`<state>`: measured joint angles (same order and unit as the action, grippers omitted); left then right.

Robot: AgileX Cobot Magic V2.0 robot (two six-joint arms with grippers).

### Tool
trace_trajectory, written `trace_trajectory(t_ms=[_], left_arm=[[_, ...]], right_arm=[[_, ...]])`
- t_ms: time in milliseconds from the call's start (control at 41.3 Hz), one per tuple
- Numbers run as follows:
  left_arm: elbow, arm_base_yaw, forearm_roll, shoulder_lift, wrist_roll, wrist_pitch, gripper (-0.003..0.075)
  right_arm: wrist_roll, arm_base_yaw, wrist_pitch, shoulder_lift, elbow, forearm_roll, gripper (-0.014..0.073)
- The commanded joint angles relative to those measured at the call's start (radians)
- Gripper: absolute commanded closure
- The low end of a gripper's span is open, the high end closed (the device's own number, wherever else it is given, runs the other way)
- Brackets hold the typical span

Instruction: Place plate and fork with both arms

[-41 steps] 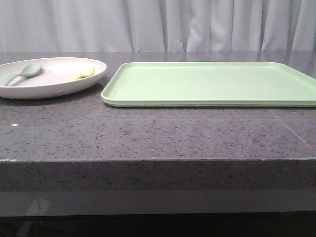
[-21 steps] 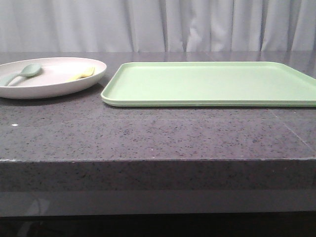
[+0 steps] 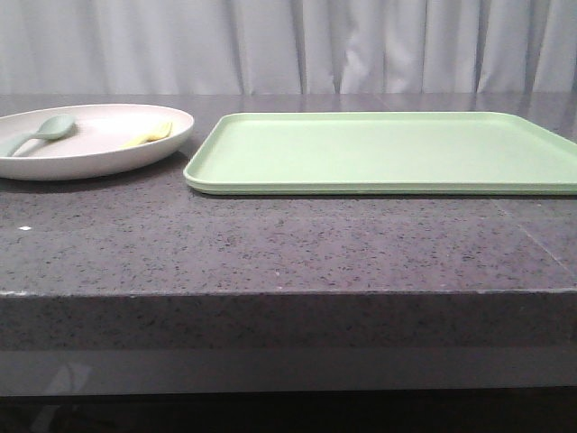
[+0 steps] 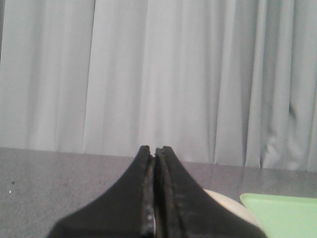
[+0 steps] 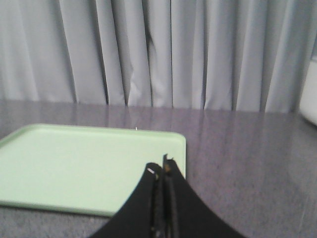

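far left on countertop (image 3: 270, 244): plate (image 3: 54, 164), w/ grey-green spoon (image 3: 41, 133) on its left part and fork (image 3: 150, 134) lying inside near right rim. just beside plate to the right: light-green tray (image 3: 388, 153). left gripper (image 4: 156, 151) fingers pressed together, holding nothing. right gripper (image 5: 164, 166) likewise closed, empty.

A dark grey speckled stone surface (image 3: 288, 248) carries a flat rectangular light-green tray (image 3: 388, 153), which lies to the right of centre and runs out past the right edge of the front view. A pale grey-green spoon (image 3: 36, 135) rests well left of the tray. Behind the tray hangs a pleated grey-white curtain (image 3: 288, 45).
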<state>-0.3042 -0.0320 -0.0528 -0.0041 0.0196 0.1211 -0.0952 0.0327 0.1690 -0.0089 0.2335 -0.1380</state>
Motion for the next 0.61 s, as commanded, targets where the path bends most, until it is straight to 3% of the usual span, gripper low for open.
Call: trace_trajectory(t_ms=[0,242,581], left_arm=[[-0.159,0.002,0.001,0.045,-0.002,0.06,0.0741],[-0.424,0.002,0.001,0.235,-0.002,0.394,0.0741],[-0.399,0.002,0.001,0.34,-0.002,0.445,0.0741]], right_arm=[[-0.014,0.003,0.001,0.023,0.141,-0.003,0.0662],[-0.014,0.003,0.196,0.212,0.364,-0.003,0.0662],[-0.014,0.003,0.25,0.33,0.376,-0.003,0.0662]])
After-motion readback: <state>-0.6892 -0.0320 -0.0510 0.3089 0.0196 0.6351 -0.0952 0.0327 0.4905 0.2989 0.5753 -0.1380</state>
